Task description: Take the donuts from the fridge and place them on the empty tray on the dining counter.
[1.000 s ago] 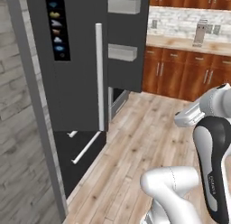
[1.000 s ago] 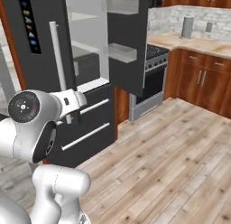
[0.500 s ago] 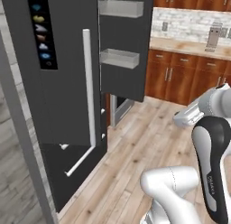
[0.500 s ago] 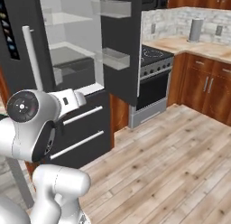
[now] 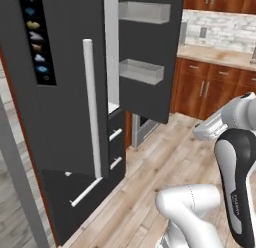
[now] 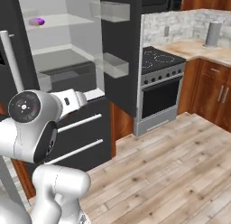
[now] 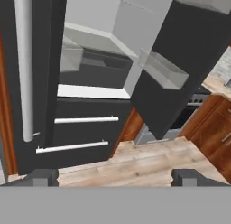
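The fridge [image 6: 67, 60] stands open, its right-hand door [image 7: 180, 60] swung wide with two clear bins on the inside, and that is as far as the job looks to have got. The claw [image 7: 115, 177] is spread to its full width with nothing between the tips, pointing at the fridge's lower drawers [image 7: 81, 128] and the wooden floor [image 7: 149, 160] in front of them, well short of the cabinet.

In the right base view, one of the donuts [image 6: 37, 21], a purple spot, sits on an upper glass shelf [image 6: 63, 21], high above and well beyond where the claw is aimed. I can only make out that one blob; whether the second donut sits beside it is too small to tell. On the near side of the claw, the partly open left-hand door [image 5: 60, 92] with its long white handle [image 5: 91, 107] and strip of coloured icons [image 5: 36, 39] runs up tall.

So by my reading: door opened, nothing picked. Still to come are both donuts, the reach up to that shelf, the trip to the dining counter and the drop onto the empty tray.
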